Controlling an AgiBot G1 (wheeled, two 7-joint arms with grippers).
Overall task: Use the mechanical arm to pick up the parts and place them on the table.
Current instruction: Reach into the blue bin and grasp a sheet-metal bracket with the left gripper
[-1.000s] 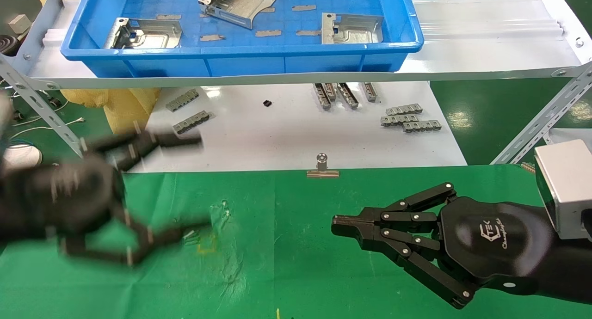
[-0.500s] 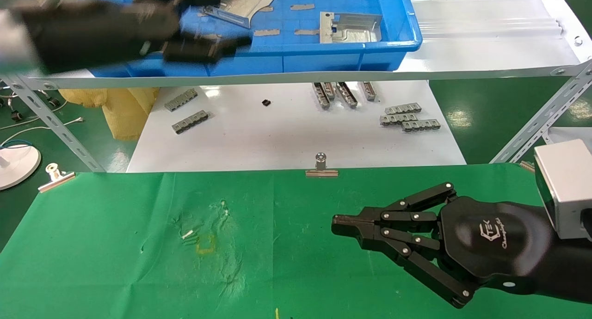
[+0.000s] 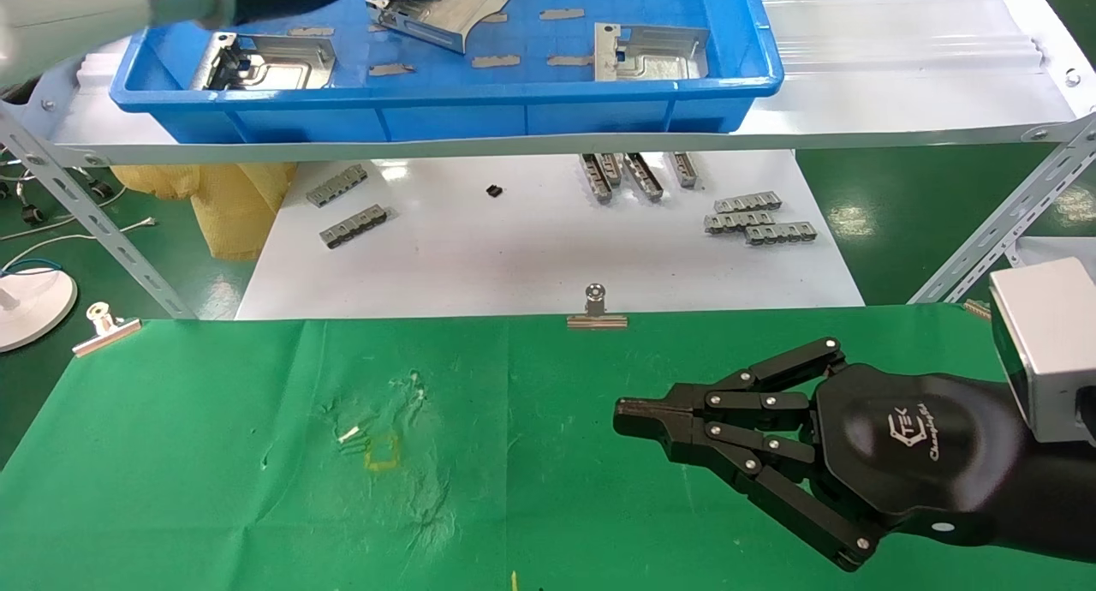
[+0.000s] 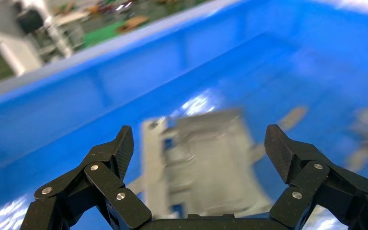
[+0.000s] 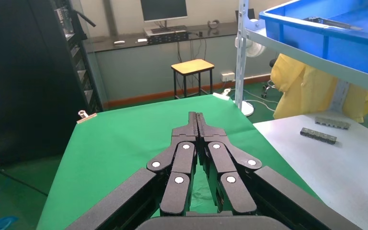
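**Left arm over the tray, right one parked above the green**

While the right gripper (image 3: 638,420) just sits high over the green table (image 3: 214,488) with its black fingers (image 5: 197,125) pressed together and nothing in them, the action is up at the blue tray (image 3: 445,103). That tray is my landmark for everything below.

Well in front of the tray, on the green cloth, there's a small yellow square mark (image 3: 382,452), and a metal clip (image 3: 596,311) pinches the cloth's far edge. Between that edge and the tray is a glossy white tabletop (image 3: 531,257), a level lower, with grey toothed strips (image 3: 758,218) scattered on it.

Inside the tray there are three shiny parts: one near its left end (image 3: 274,60), one near its right end (image 3: 655,53), and one (image 3: 458,13) toward the middle at the back. A few flat grey strips (image 3: 498,61) lie on the tray floor between them.

The left gripper (image 4: 199,146) is right above that middle part (image 4: 211,163), fingers (image 4: 280,151) spread wide apart on either side of it and not touching it as far as I can see. In the head view only the arm's white sleeve and black wrist show at the tray's back left corner.
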